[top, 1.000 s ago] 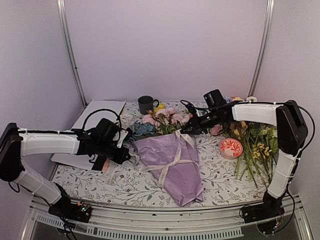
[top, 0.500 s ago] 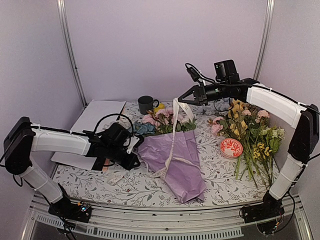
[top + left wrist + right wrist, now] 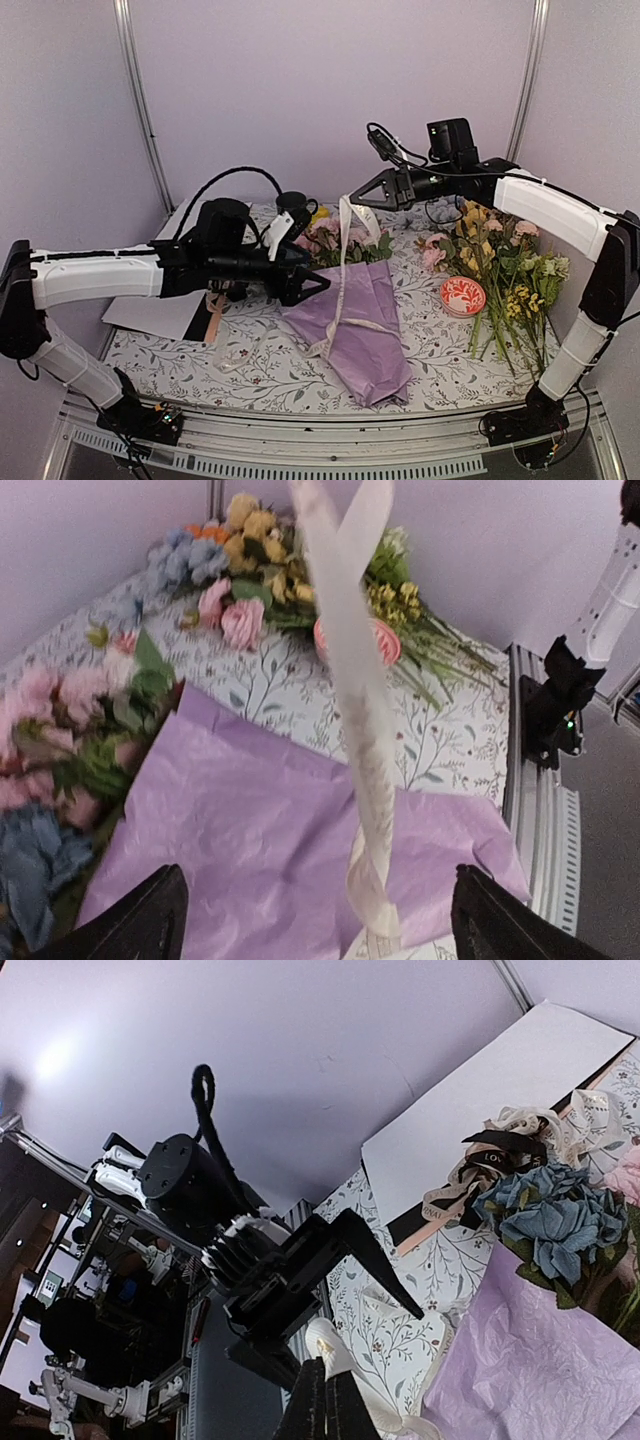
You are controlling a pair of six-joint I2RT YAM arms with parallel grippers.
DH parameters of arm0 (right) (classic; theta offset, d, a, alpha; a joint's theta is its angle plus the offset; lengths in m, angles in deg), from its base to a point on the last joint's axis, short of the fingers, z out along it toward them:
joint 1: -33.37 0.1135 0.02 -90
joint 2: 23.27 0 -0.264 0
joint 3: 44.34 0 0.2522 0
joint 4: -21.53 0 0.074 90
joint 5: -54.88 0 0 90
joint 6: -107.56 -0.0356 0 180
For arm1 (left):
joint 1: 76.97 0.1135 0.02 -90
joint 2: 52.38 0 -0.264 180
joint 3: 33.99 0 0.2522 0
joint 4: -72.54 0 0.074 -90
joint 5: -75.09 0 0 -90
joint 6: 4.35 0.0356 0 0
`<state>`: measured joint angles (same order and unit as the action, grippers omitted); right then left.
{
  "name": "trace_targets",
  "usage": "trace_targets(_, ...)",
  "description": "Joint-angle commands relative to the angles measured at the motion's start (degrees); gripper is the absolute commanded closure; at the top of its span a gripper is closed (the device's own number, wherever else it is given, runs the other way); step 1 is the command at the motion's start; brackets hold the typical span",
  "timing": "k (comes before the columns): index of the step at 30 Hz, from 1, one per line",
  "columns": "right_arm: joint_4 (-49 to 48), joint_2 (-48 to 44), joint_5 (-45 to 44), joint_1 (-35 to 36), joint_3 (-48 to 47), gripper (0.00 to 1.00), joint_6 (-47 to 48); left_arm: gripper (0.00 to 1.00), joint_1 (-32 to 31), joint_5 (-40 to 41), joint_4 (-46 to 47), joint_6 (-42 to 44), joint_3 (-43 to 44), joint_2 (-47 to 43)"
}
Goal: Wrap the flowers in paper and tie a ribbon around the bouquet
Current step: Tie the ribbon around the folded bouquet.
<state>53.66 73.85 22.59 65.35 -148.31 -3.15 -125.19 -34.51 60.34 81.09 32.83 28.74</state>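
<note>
Nearest me, the bouquet lies on the tabletop, narrow end toward the bottom of the frame and flowers at its upper end. And there it goes: my left pincer has just sprung wide and risen off the tabletop. It now hovers at the left edge of the paper, holding nothing. Farther back, my right pincer stays pressed together on the ribbon, hoisted high at upper centre, two strands crossing beneath it. So the wrap holds but there's no knot yet. I reckon my left must retake a strand.
</note>
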Motion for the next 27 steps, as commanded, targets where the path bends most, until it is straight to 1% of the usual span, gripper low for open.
trace_targets(1, -3.8, -1.8, 1.8, 0.4, 1.3, 1.00, -1.5, 0.01, -1.5, -5.5, 10.5, -1.8, 8.2, 9.2)
trace_targets(3, -3.8, -2.1, 1.6, 0.4, 1.6, 1.00, -1.5, 0.01, -2.1, -4.4, 9.2, -1.9, 13.0, 13.9)
trace_targets(4, -3.8, -2.2, 1.6, 0.4, 1.9, 1.00, -1.5, 0.04, -2.3, -3.0, 8.0, -2.1, 14.9, 15.6)
trace_targets(5, -3.8, -2.4, 1.6, 0.4, 2.4, 1.00, -1.5, 0.11, -2.4, -1.7, 7.1, -2.3, 16.2, 17.0)
trace_targets(6, -3.8, -2.6, 1.6, 0.5, 2.9, 1.00, -1.4, 0.22, -2.4, -0.5, 6.6, -2.6, 17.1, 18.0)
trace_targets(7, -3.8, -3.1, 1.4, 0.4, 3.7, 1.00, -1.2, 0.52, -2.4, 0.8, 6.5, -3.0, 17.4, 18.5)
trace_targets(8, -3.8, -3.3, 1.1, 0.5, 4.5, 1.00, -1.0, 0.79, -2.4, 1.8, 6.7, -3.3, 17.4, 18.7)
trace_targets(9, -3.8, -3.7, 0.7, 0.5, 5.5, 1.00, -0.8, 0.99, -2.5, 2.3, 7.7, -3.4, 16.9, 18.4)
trace_targets(10, -3.8, -3.9, 0.4, 0.3, 6.7, 1.00, -0.4, 1.00, -2.5, 2.5, 9.2, -3.6, 16.1, 18.0)
trace_targets(11, -3.8, -4.2, -0.1, 0.2, 8.2, 0.97, -0.1, 1.00, -2.5, 2.5, 10.7, -3.7, 15.0, 17.4)
trace_targets(13, -4.4, -4.4, -1.7, -0.6, 12.5, 0.88, 0.2, 1.00, -2.5, 4.0, 12.2, -3.9, 13.6, 16.7)
trace_targets(16, -4.6, -3.7, -6.6, -1.8, 19.0, 0.79, 0.0, 1.00, -2.5, 8.3, 11.9, -3.9, 12.8, 17.4)
trace_targets(17, -4.8, -3.2, -7.3, -2.1, 21.8, 0.73, -0.2, 1.00, -2.5, 10.8, 11.4, -4.1, 12.9, 18.0)
trace_targets(18, -5.0, -2.9, -8.5, -2.2, 23.8, 0.69, -0.2, 1.00, -2.4, 12.4, 10.6, -4.4, 13.1, 18.6)
trace_targets(19, -5.4, -2.7, -10.4, -2.3, 25.3, 0.67, -0.2, 1.00, -2.3, 13.7, 10.1, -4.7, 13.5, 19.0)
trace_targets(21, -7.2, -2.4, -11.8, -2.3, 28.5, 0.66, -0.2, 1.00, -2.3, 15.4, 9.8, -4.9, 14.0, 19.8)
trace_targets(24, -13.9, -0.9, -10.2, -2.2, 33.9, 0.68, -1.2, 1.00, -2.3, 15.9, 11.2, -5.2, 14.3, 20.0)
trace_targets(27, -17.3, 5.6, -8.3, -2.0, 35.2, 0.75, -2.4, 1.00, -2.3, 14.1, 12.5, -4.5, 15.1, 19.9)
